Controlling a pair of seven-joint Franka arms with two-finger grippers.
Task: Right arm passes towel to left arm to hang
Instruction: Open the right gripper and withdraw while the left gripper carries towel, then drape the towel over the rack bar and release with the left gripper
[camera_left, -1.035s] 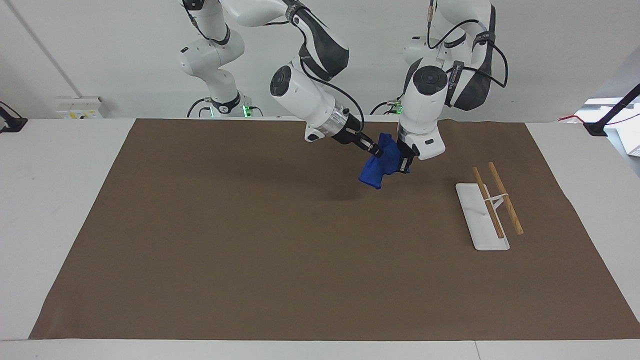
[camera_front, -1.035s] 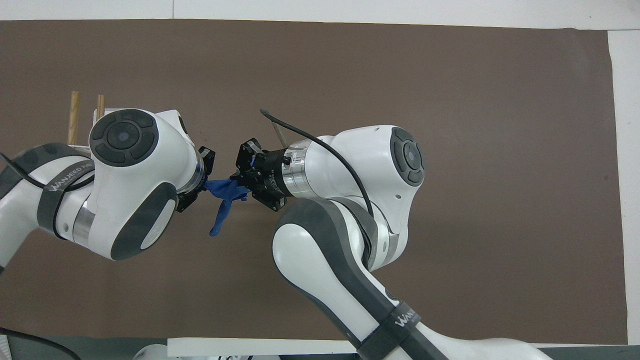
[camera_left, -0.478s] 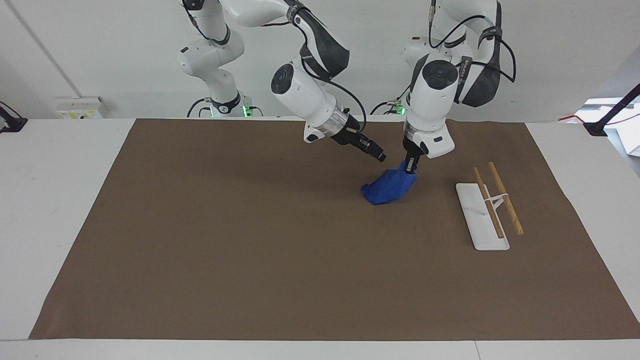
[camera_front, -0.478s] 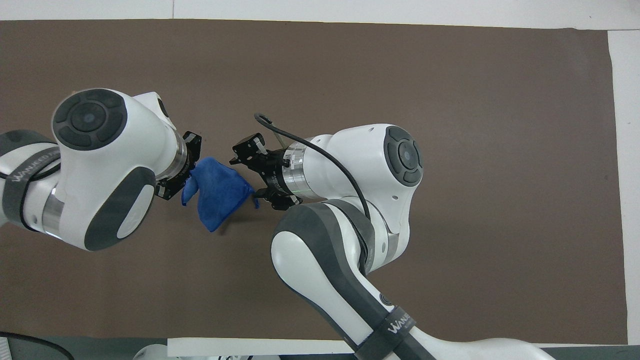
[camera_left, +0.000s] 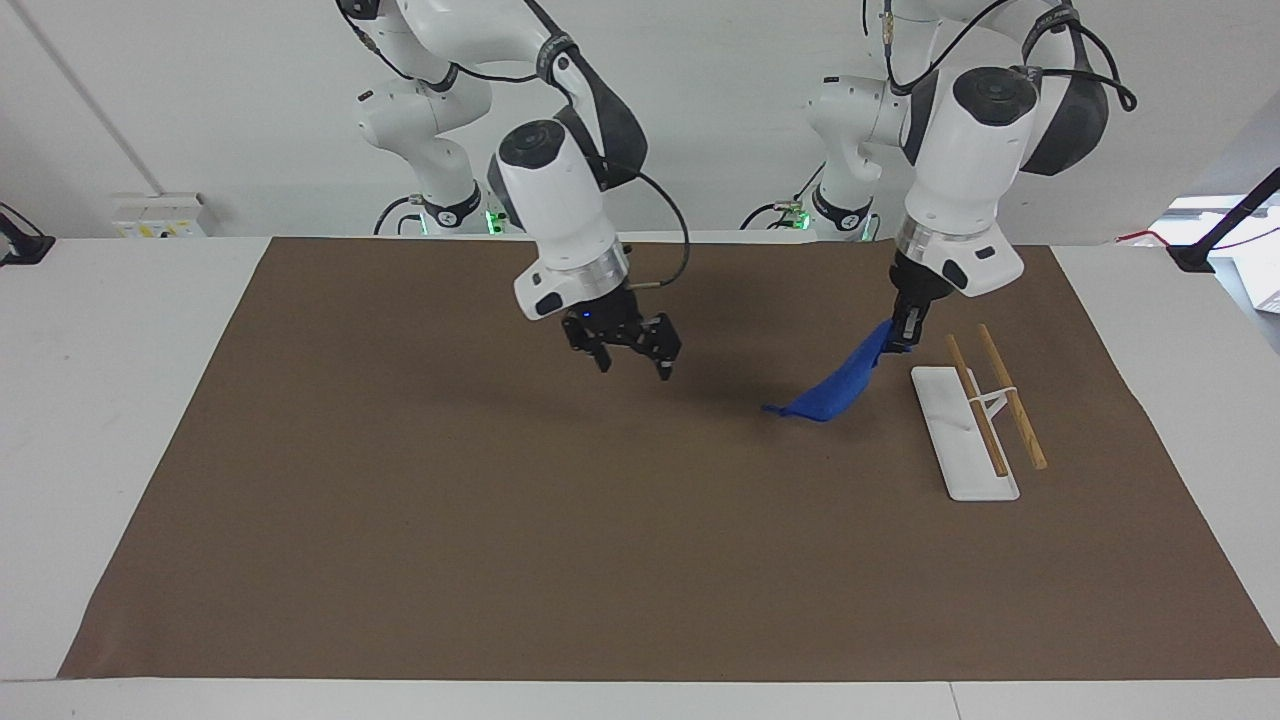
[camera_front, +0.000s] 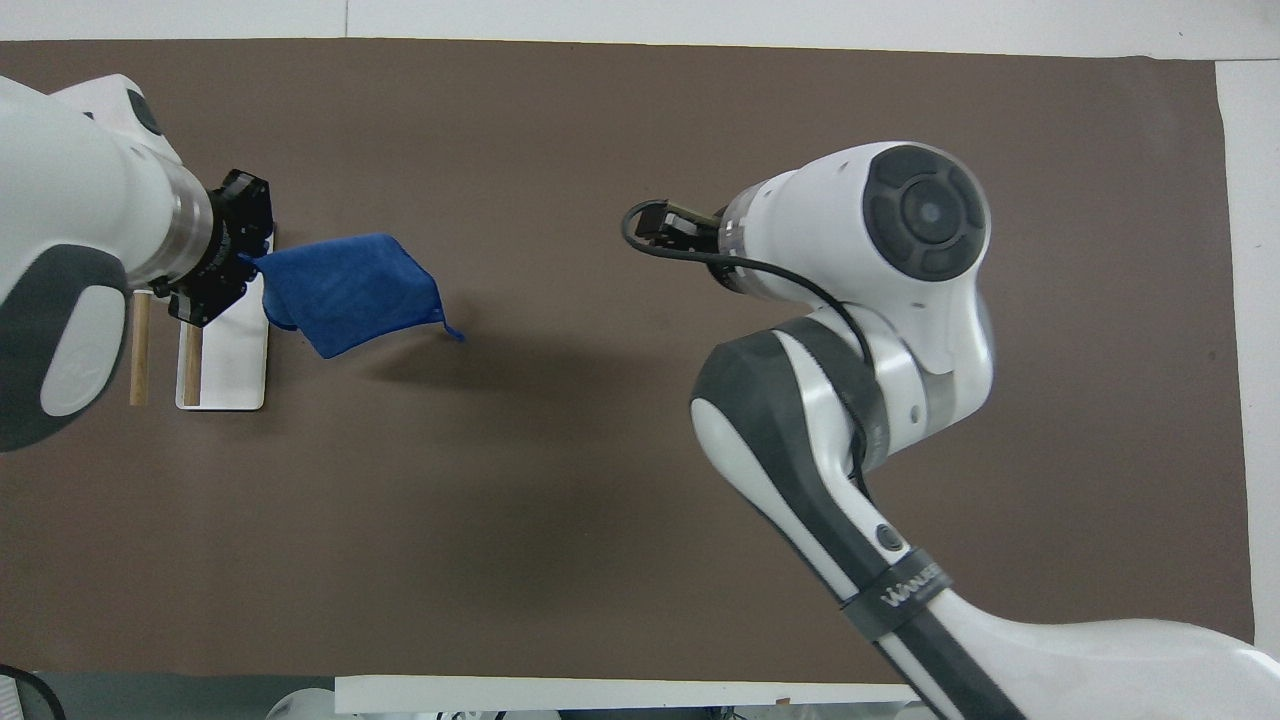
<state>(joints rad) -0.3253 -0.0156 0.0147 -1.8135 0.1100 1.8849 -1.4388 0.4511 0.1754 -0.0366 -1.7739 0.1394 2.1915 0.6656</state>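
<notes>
My left gripper (camera_left: 905, 338) is shut on one end of the blue towel (camera_left: 835, 390) and holds it up beside the rack's end nearer to the robots. The towel trails slantwise down toward the middle of the mat, with a small loop at its low corner. I cannot tell whether that corner touches the mat. In the overhead view the left gripper (camera_front: 245, 262) holds the towel (camera_front: 345, 290) spread out beside the rack. My right gripper (camera_left: 632, 360) is open and empty, points down over the mat's middle, and shows a blue wrist light. It is apart from the towel.
A rack with a white base (camera_left: 955, 440) and two wooden rods (camera_left: 1012, 398) on a white bracket stands toward the left arm's end of the table, seen also in the overhead view (camera_front: 235, 355). A brown mat (camera_left: 500, 520) covers the table.
The right gripper has let go of the towel, swung away toward its own end and turned downward. The left gripper has carried the towel toward the rack, and the towel has unfolded.
</notes>
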